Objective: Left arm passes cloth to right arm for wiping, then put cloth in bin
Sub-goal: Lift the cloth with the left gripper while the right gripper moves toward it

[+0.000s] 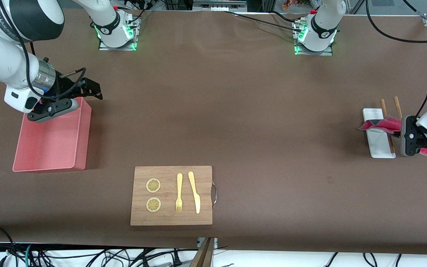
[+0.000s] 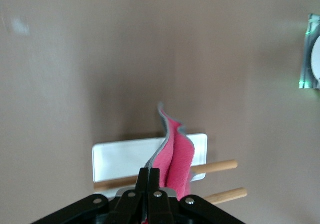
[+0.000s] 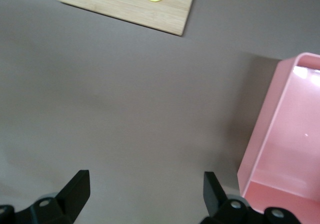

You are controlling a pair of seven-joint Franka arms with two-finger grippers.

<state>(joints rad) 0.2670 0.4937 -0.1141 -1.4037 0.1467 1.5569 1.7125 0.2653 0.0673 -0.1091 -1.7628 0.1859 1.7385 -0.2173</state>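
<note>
The cloth (image 1: 382, 124), crimson-pink with a grey edge, is pinched in the left gripper (image 1: 402, 129) at the left arm's end of the table. It is lifted over the small white tray (image 1: 378, 146), and its free end sticks out over that tray toward the middle of the table. In the left wrist view the cloth (image 2: 175, 156) stands up in folds from between the black fingers (image 2: 150, 184), which are pressed tight together on it. Two wooden sticks (image 1: 384, 105) lie side by side, one along the tray's edge and the other beside the tray, with their ends poking out past it.

The right gripper (image 1: 87, 89) hangs over the farther corner of the pink bin (image 1: 56, 142), at the right arm's end of the table. Its fingers (image 3: 75, 191) are spread wide apart and hold nothing; this arm is moving. The right wrist view shows bare brown table between them and the bin's wall (image 3: 265, 134) at one side.

Between the two ends, nearer to the front camera, lies a wooden cutting board (image 1: 171, 218) with a metal handle (image 1: 214, 193) on its edge toward the left arm's end. On it are two lemon slices (image 1: 153, 185), one nearer to the camera than the other, a yellow fork (image 1: 179, 193) and a yellow knife (image 1: 195, 193) lying side by side.
</note>
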